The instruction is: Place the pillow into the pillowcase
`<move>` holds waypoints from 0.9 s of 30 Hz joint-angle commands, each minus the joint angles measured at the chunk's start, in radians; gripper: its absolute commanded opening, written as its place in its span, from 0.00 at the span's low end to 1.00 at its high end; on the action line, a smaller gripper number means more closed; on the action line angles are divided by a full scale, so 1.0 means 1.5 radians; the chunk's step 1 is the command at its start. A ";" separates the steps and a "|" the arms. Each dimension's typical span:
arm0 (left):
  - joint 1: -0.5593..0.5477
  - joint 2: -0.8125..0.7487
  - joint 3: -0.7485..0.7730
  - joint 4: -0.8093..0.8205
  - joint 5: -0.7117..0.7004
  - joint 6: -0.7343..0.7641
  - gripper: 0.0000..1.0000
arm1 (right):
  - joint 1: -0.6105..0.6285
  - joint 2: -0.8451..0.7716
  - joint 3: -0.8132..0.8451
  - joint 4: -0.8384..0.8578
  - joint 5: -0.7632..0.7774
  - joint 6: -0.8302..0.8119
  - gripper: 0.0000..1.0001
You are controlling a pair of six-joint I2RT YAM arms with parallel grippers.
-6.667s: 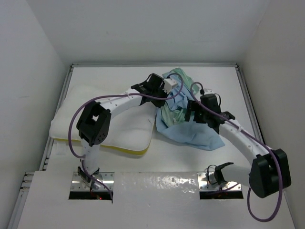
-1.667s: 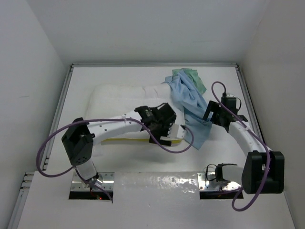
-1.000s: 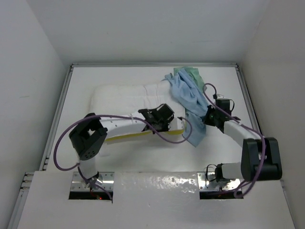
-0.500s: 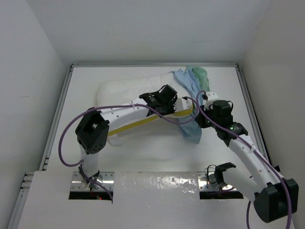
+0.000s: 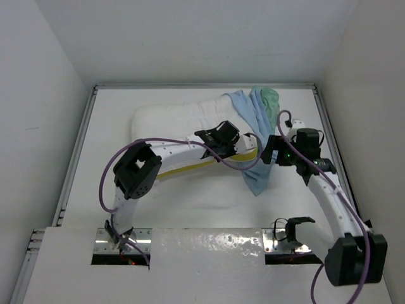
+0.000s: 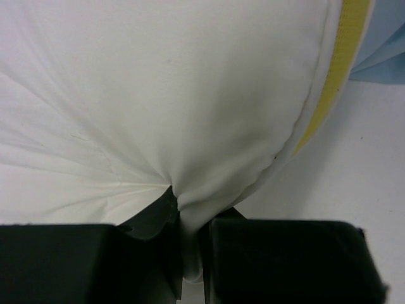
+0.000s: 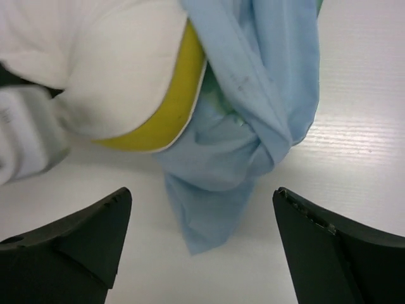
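On the table [image 5: 190, 202], left tool [image 6: 190, 244] pinches pillow [image 6: 158, 95].

A white table [image 5: 190, 209] fills the centre. Plain white walls [image 5: 190, 38] rise at nine, twelve and three o'clock.

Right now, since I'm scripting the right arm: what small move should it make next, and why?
Probably lower the open right gripper and close on the thin light blue fabric pillowcase beneath it: the left gripper pinches the white yellow-banded padded pillow, whose corner that loose cloth drapes over.
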 commanded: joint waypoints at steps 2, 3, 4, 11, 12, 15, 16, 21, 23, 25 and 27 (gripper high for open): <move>0.012 -0.043 -0.005 0.056 0.074 -0.063 0.00 | -0.012 0.100 0.025 0.121 0.013 0.019 0.75; 0.012 -0.044 -0.005 0.056 0.077 -0.068 0.00 | -0.012 0.130 0.028 0.141 0.028 0.021 0.67; 0.012 -0.044 -0.005 0.056 0.080 -0.078 0.00 | -0.012 0.146 0.032 0.167 0.030 0.021 0.55; 0.012 -0.047 -0.006 0.048 0.077 -0.068 0.00 | -0.025 0.298 0.072 0.200 0.045 -0.037 0.66; 0.012 -0.047 -0.004 0.045 0.077 -0.068 0.00 | -0.026 0.309 0.074 0.200 0.045 -0.039 0.66; 0.012 -0.047 -0.002 0.038 0.076 -0.062 0.00 | -0.025 0.332 0.102 0.185 0.088 -0.053 0.69; 0.012 -0.044 0.000 0.037 0.073 -0.058 0.00 | -0.025 0.333 0.112 0.172 0.097 -0.057 0.69; 0.012 -0.037 0.011 0.029 0.068 -0.056 0.00 | -0.006 0.286 0.170 0.105 0.122 -0.125 0.56; 0.012 -0.034 0.016 0.028 0.071 -0.057 0.00 | -0.003 0.270 0.180 0.094 0.130 -0.161 0.56; 0.012 -0.032 0.021 0.028 0.070 -0.058 0.00 | -0.003 0.277 0.181 0.081 0.130 -0.182 0.71; 0.012 -0.027 0.026 0.024 0.070 -0.059 0.00 | -0.005 0.322 0.191 0.051 0.102 -0.224 0.80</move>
